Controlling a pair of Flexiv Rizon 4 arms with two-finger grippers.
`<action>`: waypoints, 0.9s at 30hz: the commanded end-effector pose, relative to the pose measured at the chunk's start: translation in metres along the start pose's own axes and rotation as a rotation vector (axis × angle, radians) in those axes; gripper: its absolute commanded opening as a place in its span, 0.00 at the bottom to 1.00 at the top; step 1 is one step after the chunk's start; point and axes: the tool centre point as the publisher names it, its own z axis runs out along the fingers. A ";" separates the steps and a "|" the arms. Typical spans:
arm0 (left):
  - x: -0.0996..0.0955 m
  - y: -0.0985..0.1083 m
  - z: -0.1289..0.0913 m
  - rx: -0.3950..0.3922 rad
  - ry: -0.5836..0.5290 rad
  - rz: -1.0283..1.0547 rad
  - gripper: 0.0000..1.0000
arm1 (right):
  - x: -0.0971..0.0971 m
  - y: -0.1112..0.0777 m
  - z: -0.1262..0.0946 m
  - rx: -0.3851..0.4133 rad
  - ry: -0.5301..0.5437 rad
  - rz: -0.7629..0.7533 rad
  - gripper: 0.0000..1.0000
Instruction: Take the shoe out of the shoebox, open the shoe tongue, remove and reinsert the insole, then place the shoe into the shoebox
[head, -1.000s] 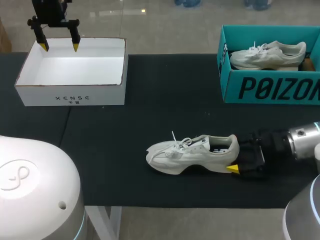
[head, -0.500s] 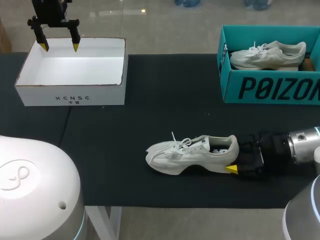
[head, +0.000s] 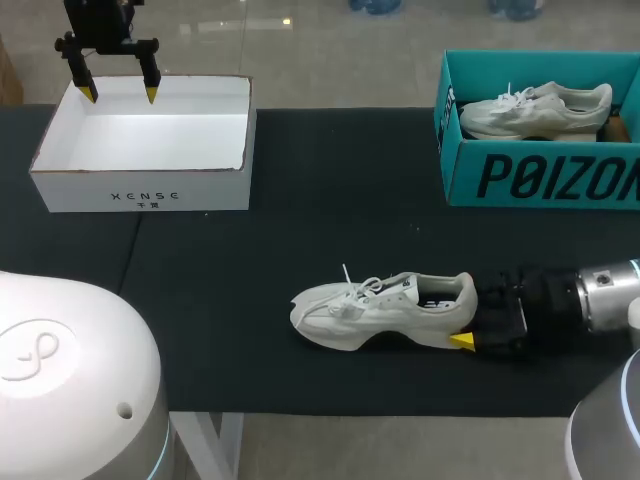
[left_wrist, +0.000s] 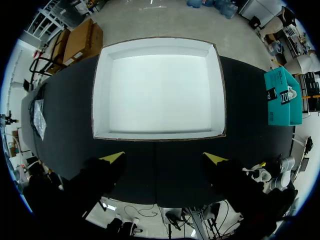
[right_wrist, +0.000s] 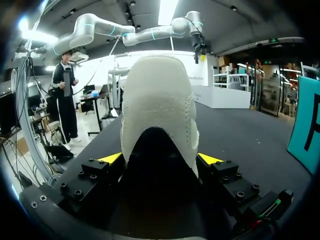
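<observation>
A white sneaker (head: 370, 310) stands on its sole in the middle of the black table, toe to the left. My right gripper (head: 468, 316) comes in from the right and is shut on its heel. In the right wrist view the heel (right_wrist: 159, 100) fills the gap, and both yellow fingertips (right_wrist: 111, 158) press against its sides. Only the nearer tip shows from above. The teal shoebox (head: 540, 175) stands open at the back right with a second white shoe (head: 535, 108) inside. My left gripper (head: 115, 92) hangs open over the far rim of a white box (head: 140, 190).
The white box (left_wrist: 157, 95) is bare inside and lies just ahead of my left gripper (left_wrist: 164, 158). The teal shoebox (left_wrist: 282, 97) sits far off to its side. Black table (head: 300, 200) stretches between the two boxes and around the sneaker.
My right gripper's fingers have closed in a little onto the heel. The arm and the sneaker have shifted slightly to the left. The left arm has kept still.
</observation>
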 end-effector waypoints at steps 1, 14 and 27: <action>0.000 0.000 0.000 0.000 -0.001 0.000 1.00 | 0.003 -0.003 0.003 0.004 -0.002 0.001 0.00; 0.019 0.030 0.001 -0.032 0.028 0.062 1.00 | 0.003 -0.003 0.003 0.004 -0.002 0.001 0.00; 0.097 0.162 0.026 -0.004 0.047 0.088 1.00 | 0.003 -0.003 0.003 0.004 -0.002 0.001 0.00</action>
